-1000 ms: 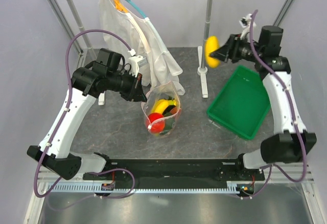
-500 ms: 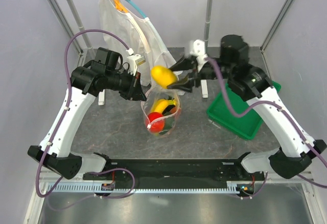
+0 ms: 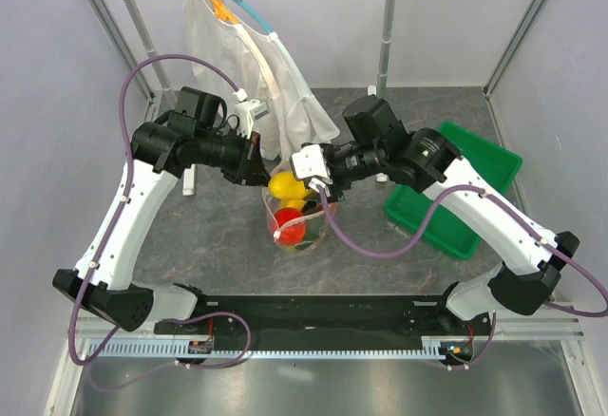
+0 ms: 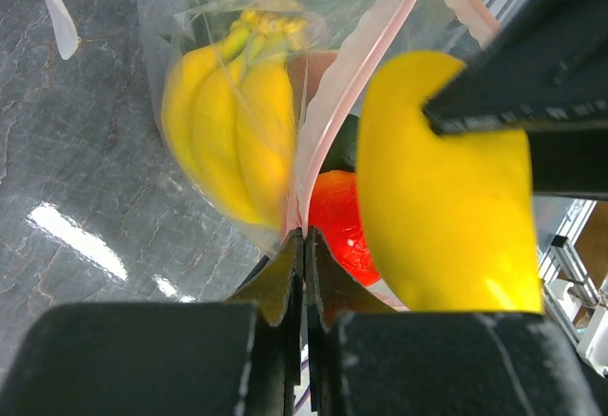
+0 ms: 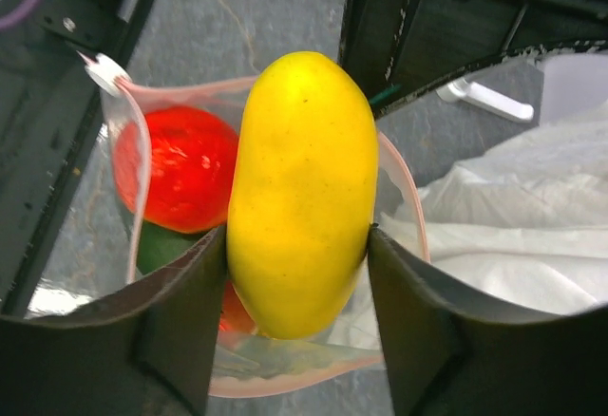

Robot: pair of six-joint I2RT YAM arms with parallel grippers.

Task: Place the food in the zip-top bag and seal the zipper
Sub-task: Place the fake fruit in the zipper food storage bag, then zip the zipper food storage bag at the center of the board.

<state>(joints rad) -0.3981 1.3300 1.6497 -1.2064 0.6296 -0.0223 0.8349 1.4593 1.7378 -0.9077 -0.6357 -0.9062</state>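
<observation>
The zip-top bag (image 3: pixel 302 221) hangs open in the middle of the table, with the banana bunch (image 4: pixel 228 131) and the round red fruit inside. My left gripper (image 4: pixel 305 240) is shut on the bag's mouth edge, on the pinkish zipper (image 4: pixel 351 65), and holds it up; it also shows in the top view (image 3: pixel 262 171). My right gripper (image 5: pixel 299 245) is opening to let go of the small yellow piece (image 5: pixel 302 188) right over the open mouth (image 3: pixel 285 186), above the red fruit (image 5: pixel 176 164). The pineapple is not clearly visible.
A green tray (image 3: pixel 470 202) sits at the right, under my right arm. A white garment (image 3: pixel 271 65) hangs on a rack behind the bag and brushes close to it (image 5: pixel 513 236). The rack's post (image 3: pixel 384 65) stands behind my right wrist.
My right arm has swung left from above the tray, carrying the yellow piece to the bag's mouth. My left gripper has held the bag edge in place.
</observation>
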